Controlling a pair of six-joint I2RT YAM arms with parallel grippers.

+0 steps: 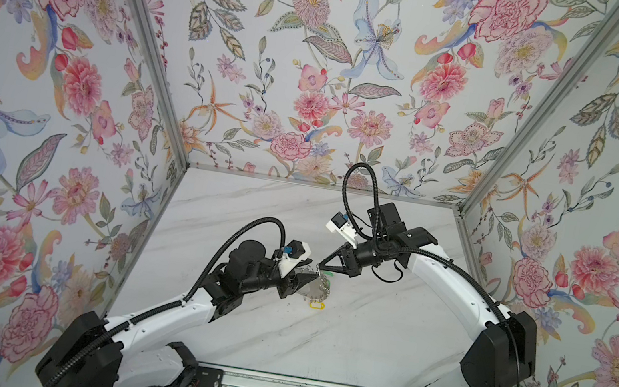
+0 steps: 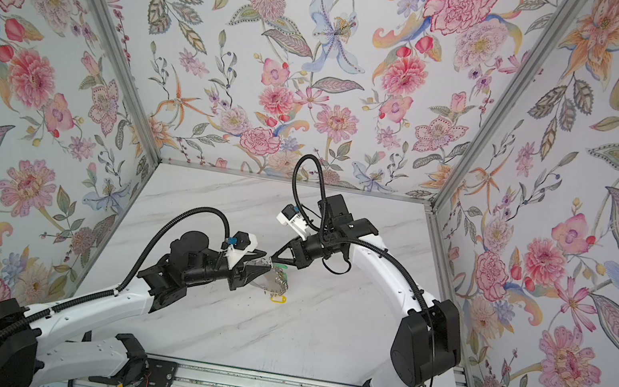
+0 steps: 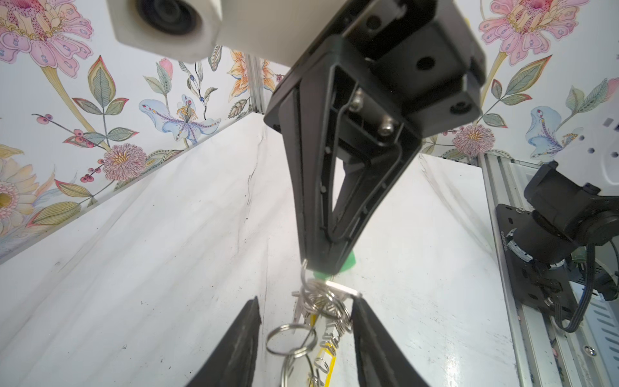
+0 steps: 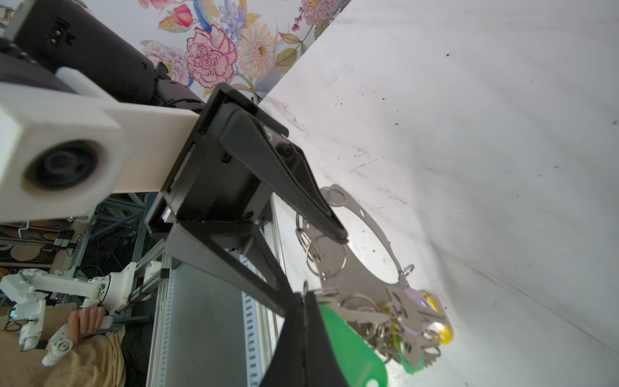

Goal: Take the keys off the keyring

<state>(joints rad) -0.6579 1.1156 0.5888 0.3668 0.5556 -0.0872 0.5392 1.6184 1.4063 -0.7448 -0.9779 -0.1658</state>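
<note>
The keyring (image 4: 361, 281) looks thin, stiff and slick, its keys (image 4: 385, 321) light. The right fingers (image 3: 318, 241) clamp a thin metal ring, likely the surest hold; the left fingers (image 3: 241, 345) stand released astride the plate.

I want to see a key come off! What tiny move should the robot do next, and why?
Probably close the left end effector on the keyring. Its jaws stand open either side of it, while the right end effector is shut on a thin metal ring; pulling now would likely drag the keyring along.
</note>
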